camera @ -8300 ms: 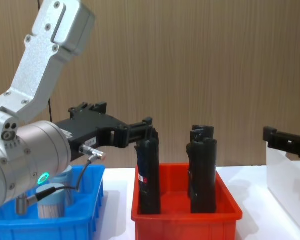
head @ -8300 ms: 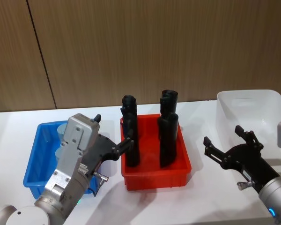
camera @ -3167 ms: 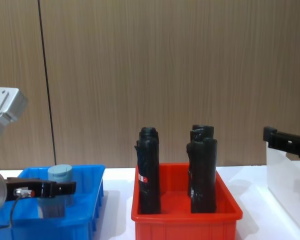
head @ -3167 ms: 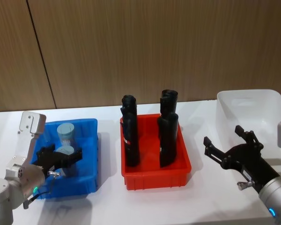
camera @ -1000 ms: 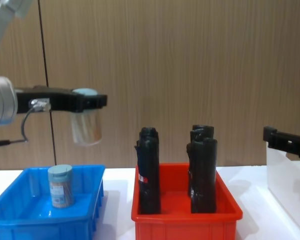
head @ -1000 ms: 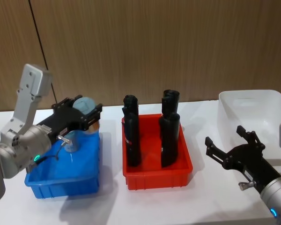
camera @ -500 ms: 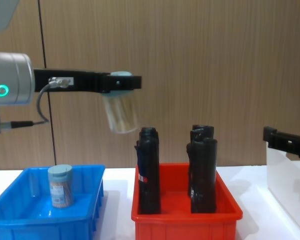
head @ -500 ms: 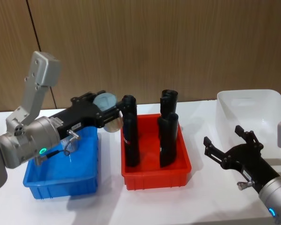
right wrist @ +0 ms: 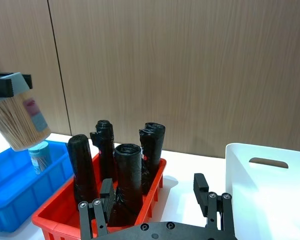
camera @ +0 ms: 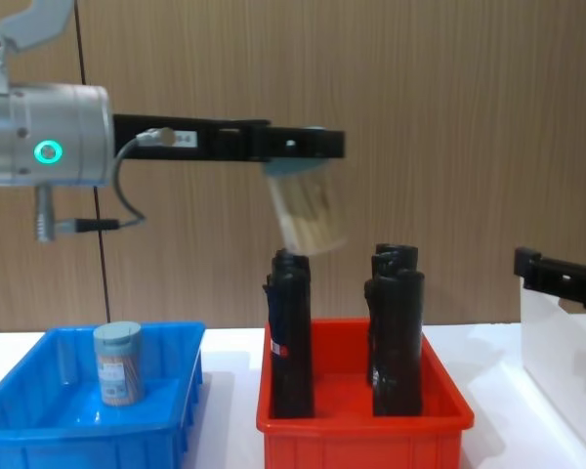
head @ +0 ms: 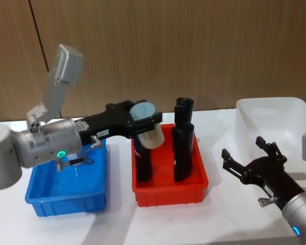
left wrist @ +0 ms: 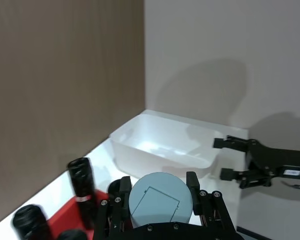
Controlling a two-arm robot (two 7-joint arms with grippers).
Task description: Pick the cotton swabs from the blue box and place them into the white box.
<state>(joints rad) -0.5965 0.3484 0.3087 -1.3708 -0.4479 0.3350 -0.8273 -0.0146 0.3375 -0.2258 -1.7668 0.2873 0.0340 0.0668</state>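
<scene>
Aloft, left end effector (head: 144, 114) clamps cotton swabs (head: 151, 137); label (right wrist: 34, 114) unreadable.

The white bench (head: 117, 222) carries three containers in a row. The blue box (head: 66, 204) stands on the left, with a red bin (head: 171, 196) just beside it in the middle. The white box (head: 288, 117) sits on the right, set farther back.

One swab tub (camera: 308, 215) tilts midair; second tub (camera: 117, 363) stands upright in blue box (camera: 78, 437).
</scene>
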